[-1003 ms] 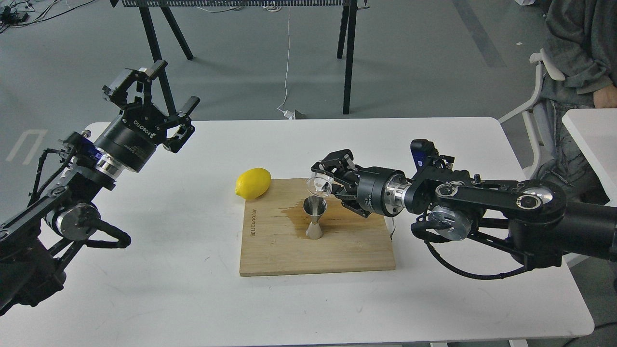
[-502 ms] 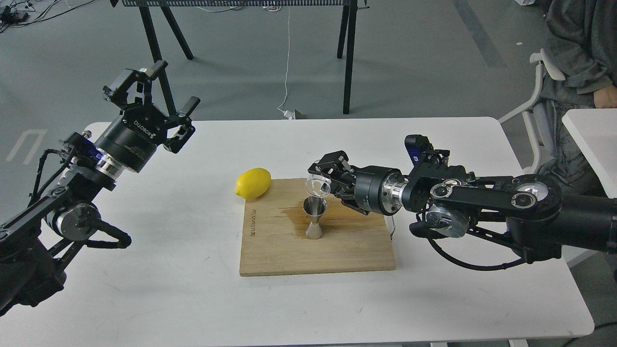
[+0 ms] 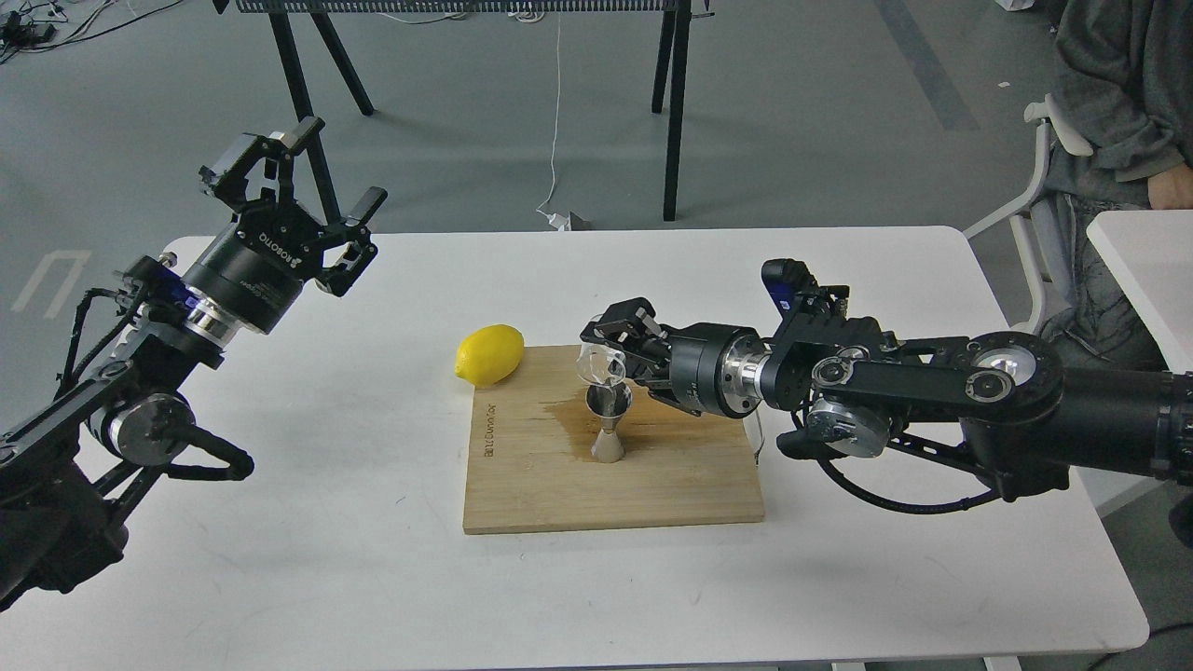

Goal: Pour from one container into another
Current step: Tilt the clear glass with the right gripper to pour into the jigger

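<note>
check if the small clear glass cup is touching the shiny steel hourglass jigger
Cannot tell. In the head view the small clear glass cup, tilted in the right gripper, overlaps the rim of the shiny steel hourglass jigger; no gap or contact shows plainly.

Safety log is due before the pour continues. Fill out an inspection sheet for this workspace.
Surface: white table; bamboo cutting board carries a dark wet-looking stain near its left middle.
Job's things: small clear glass cup tilted over the upright shiny steel hourglass jigger on the board.
Clutter: yellow lemon at the board's far left corner.
Grippers: right gripper shut on the cup; left gripper open, raised, empty.
Cables: white cord on the floor behind; black cable loops under both arms.
Surroundings: black stand legs, white chair, seated person at right.
</note>
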`<act>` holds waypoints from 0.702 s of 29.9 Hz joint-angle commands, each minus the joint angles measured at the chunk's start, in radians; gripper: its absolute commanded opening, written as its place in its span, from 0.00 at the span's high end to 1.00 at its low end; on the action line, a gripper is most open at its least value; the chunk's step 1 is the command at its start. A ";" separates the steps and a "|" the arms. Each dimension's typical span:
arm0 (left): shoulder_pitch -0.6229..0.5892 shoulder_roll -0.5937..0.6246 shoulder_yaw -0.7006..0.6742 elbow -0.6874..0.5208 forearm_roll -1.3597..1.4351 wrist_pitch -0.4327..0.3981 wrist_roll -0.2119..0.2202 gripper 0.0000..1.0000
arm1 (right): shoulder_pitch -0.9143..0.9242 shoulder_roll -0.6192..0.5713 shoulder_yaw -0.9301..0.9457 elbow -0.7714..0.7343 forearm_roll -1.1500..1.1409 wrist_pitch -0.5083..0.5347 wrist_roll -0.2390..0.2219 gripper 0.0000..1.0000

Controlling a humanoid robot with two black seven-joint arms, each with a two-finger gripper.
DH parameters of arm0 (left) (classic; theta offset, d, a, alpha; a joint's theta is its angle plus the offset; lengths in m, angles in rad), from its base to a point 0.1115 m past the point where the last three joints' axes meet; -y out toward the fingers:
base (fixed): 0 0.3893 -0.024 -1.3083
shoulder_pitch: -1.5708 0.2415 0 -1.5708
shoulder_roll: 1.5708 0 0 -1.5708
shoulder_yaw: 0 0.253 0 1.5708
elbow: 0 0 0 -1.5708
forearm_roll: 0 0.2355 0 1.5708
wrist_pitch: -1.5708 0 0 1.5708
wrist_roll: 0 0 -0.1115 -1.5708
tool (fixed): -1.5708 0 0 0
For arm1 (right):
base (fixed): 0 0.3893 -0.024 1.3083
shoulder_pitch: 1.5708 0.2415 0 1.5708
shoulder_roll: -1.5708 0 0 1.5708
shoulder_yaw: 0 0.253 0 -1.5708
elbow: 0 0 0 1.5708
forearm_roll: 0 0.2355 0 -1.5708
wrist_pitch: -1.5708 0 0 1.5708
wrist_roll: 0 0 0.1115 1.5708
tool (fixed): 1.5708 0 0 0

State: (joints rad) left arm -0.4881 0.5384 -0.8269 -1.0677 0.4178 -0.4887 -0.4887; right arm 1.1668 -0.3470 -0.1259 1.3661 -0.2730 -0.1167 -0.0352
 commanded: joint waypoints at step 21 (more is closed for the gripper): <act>-0.003 -0.009 -0.001 0.002 -0.001 0.000 0.000 0.11 | 0.097 0.048 -0.112 -0.022 -0.091 0.000 0.001 0.58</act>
State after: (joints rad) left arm -0.4900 0.5283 -0.8283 -1.0676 0.4172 -0.4887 -0.4887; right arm 1.2464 -0.3007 -0.2189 1.3442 -0.3565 -0.1166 -0.0337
